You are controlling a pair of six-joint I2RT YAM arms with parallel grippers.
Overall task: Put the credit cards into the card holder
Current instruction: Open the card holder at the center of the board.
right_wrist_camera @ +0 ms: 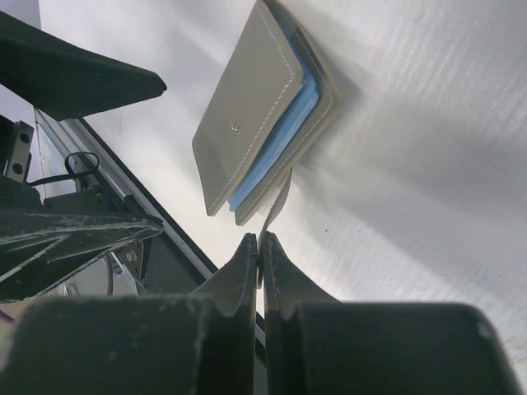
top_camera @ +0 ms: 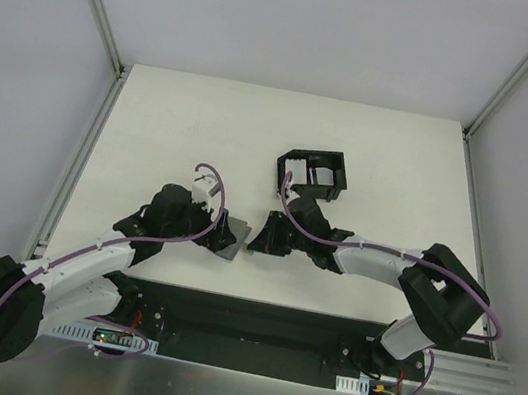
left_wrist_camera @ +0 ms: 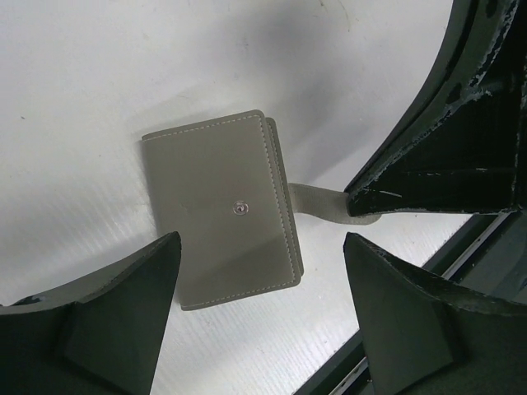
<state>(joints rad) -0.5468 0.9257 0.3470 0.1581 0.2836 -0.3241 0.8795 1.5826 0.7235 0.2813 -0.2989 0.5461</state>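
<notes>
Pinching the closing tab (right_wrist_camera: 278,202) of the card holder (right_wrist_camera: 251,107): the right pincer (right_wrist_camera: 260,240), fingers clenched together on the strap's free end, nothing else between them. Right wrist view: the holder's two grey covers sit slightly apart along the tab side, pale blue lining (right_wrist_camera: 290,123) showing in the gap, metal snap (right_wrist_camera: 235,127) on the outer cover. The tab comes out from under that edge and runs straight into the fingertips.

Left pincer (left_wrist_camera: 262,247) is released: fingers spread wide, grasping nothing. Left wrist view: one finger (left_wrist_camera: 123,321) overlaps the holder's near corner in the picture, cannot tell if it touches. The other finger stands off to the tab side, apart from the holder. The holder shows its snap side to this camera, folded nearly flat, stitching visible round the edge.

Top view: the holder sits on the white counter (top_camera: 205,127) near the front edge, between the two pincers, left pincer just beside it on one side, right pincer on the other holding the tab. Cannot tell whether the tab edge is raised off the counter.

Black tray (top_camera: 310,175) is farther back on the counter, well apart from the holder, behind the right pincer. Something pale sits in one compartment, too small to say whether it is one of the credit cards.
</notes>
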